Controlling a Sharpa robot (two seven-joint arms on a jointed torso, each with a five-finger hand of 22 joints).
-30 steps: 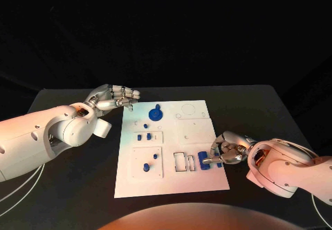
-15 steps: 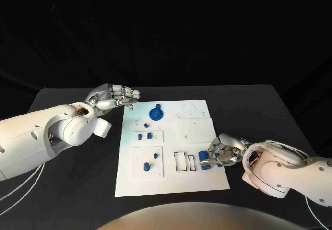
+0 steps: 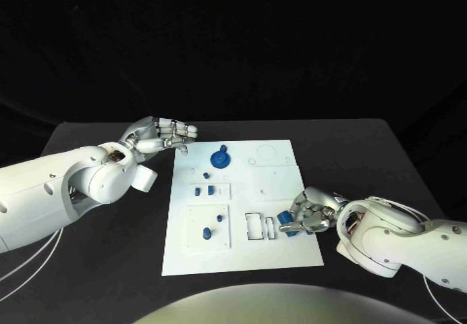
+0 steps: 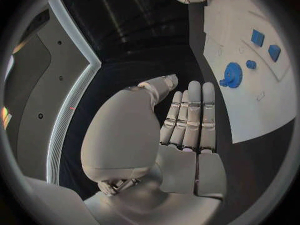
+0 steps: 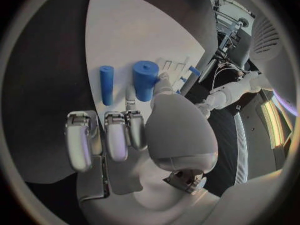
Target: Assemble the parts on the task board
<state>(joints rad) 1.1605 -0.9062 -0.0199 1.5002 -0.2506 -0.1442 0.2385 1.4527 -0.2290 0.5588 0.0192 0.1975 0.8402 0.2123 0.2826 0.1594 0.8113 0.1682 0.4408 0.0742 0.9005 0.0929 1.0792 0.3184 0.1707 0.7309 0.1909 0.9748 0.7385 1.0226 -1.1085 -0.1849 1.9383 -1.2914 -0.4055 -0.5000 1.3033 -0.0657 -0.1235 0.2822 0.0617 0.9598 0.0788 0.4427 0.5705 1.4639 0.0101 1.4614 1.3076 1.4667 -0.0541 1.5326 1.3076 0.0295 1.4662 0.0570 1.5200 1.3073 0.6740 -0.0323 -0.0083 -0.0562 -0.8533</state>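
Observation:
The white task board [image 3: 282, 177] lies in the middle of the black table. My right hand [image 3: 313, 212] is held above the board's right edge, near the front. Its thumb and a finger pinch a thick blue cylinder [image 5: 145, 79] that stands on the board [image 5: 137, 30]. A thinner blue cylinder [image 5: 107, 85] lies just beside it, also seen in the head view [image 3: 293, 230]. My left hand [image 3: 162, 136] hovers off the board's far left corner, its fingers nearly straight and holding nothing. A blue round disc [image 3: 221, 159] sits near that corner.
Small blue pieces [image 3: 202, 191] sit in the board's left recesses, with another [image 3: 206, 234] nearer the front. Two open rectangular slots [image 3: 253, 227] lie left of the right hand. In the left wrist view the disc [image 4: 232, 75] and board [image 4: 262, 100] lie beyond the fingers.
My right hand has shifted slightly left over the board, closing on the thick blue cylinder. The left hand has stayed where it was.

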